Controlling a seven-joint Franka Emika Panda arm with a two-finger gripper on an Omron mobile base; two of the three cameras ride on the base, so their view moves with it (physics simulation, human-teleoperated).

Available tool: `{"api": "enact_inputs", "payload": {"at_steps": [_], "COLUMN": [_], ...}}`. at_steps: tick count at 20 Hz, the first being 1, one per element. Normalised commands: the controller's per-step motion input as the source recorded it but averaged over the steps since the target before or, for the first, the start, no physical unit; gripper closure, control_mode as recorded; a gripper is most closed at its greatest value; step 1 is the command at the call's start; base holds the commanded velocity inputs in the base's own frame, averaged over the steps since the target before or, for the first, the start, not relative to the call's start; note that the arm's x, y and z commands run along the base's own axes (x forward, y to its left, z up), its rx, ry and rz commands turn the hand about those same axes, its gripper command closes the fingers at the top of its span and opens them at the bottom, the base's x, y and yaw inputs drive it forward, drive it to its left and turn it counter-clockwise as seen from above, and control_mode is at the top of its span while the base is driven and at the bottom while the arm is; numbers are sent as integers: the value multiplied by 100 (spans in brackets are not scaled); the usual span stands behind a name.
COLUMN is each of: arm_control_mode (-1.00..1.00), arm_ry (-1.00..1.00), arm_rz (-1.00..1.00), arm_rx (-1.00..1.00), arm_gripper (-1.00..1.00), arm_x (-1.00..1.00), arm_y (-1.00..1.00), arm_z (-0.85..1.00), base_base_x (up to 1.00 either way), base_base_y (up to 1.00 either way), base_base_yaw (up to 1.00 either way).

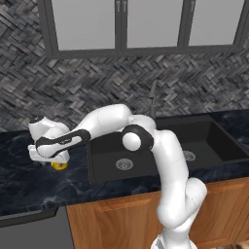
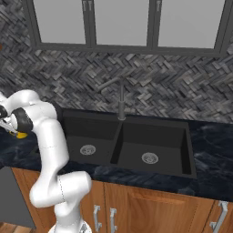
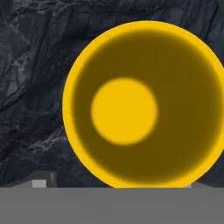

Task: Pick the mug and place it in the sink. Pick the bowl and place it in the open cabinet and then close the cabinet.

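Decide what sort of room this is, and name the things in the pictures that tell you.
A kitchen, rendered rather than real: a black double-basin sink with a grey faucet set in a dark marble counter, and wooden base cabinets below.

Brightness: even and moderate in both base views, with no dim corners.
Light source: cannot be placed; soft and diffuse.
Shadows: faint; the sink (image 2: 125, 145) basins read darker than the counter (image 1: 29, 182) around them.
Glare: none; the white arm (image 1: 170, 165) shows smooth shading with no hard highlights.
Sharpness: base views slightly soft and coarse.
Hand view: the mug (image 3: 144, 105) is soft-edged, its inner wall darkening to brown with a brighter floor.
Edge distortion: none noticeable.
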Motion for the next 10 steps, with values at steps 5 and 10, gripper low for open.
{"api": "enact_inputs", "payload": {"at_steps": [5,10], "arm_control_mode": [-100,-100], "arm_ry": [-3,0], "arm_rz": [0,-2], "arm_rx": [1,0], "arm_gripper": [100,100], "arm_x": [0,1], "arm_y": [0,-15], "arm_z": [-7,0], "base_base_x": [0,0], "base_base_y": [0,0], "base_base_yaw": [0,0]}}
